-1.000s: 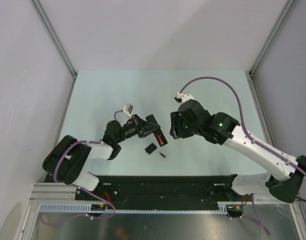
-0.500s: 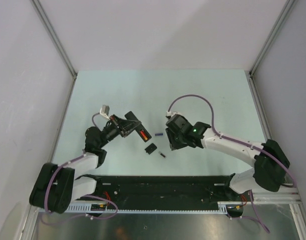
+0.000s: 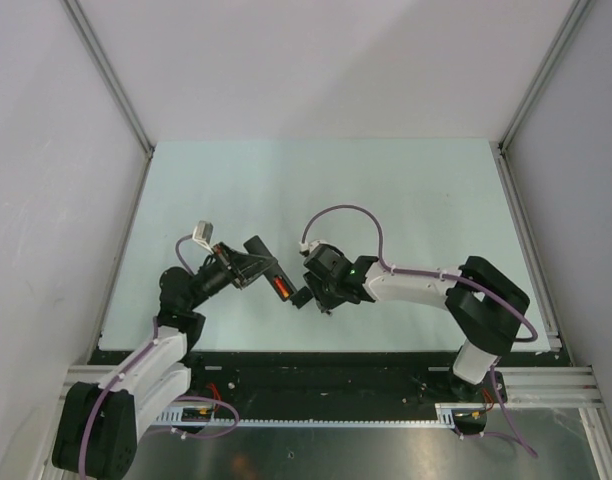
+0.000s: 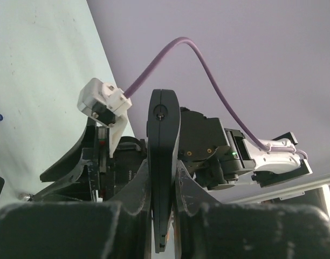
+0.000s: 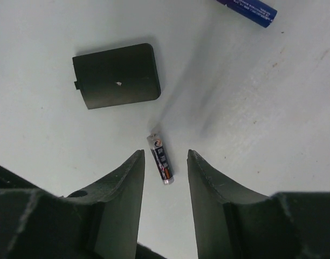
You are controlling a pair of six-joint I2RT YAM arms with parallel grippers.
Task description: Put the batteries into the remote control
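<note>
My left gripper (image 3: pixel 254 266) is shut on the remote control (image 3: pixel 260 250), a slim black bar tilted above the table. A red battery (image 3: pixel 282 288) sits in its open compartment. The left wrist view shows the remote control (image 4: pixel 163 140) edge-on, clamped between the fingers. My right gripper (image 5: pixel 165 156) is open and low over the table, its fingers on either side of a dark battery (image 5: pixel 160 159) without touching it. The black cover piece (image 5: pixel 116 75) lies flat just beyond it, and a blue-purple battery (image 5: pixel 247 8) lies farther off.
The cover piece (image 3: pixel 302 297) lies between the two grippers, which are close together near the table's middle. The right arm (image 3: pixel 416 287) stretches low across the table from the right. Grey walls enclose the table on three sides.
The right arm has swung left and come down until its open fingers straddle the dark battery. The left arm has drawn back to the left, still holding the remote.
</note>
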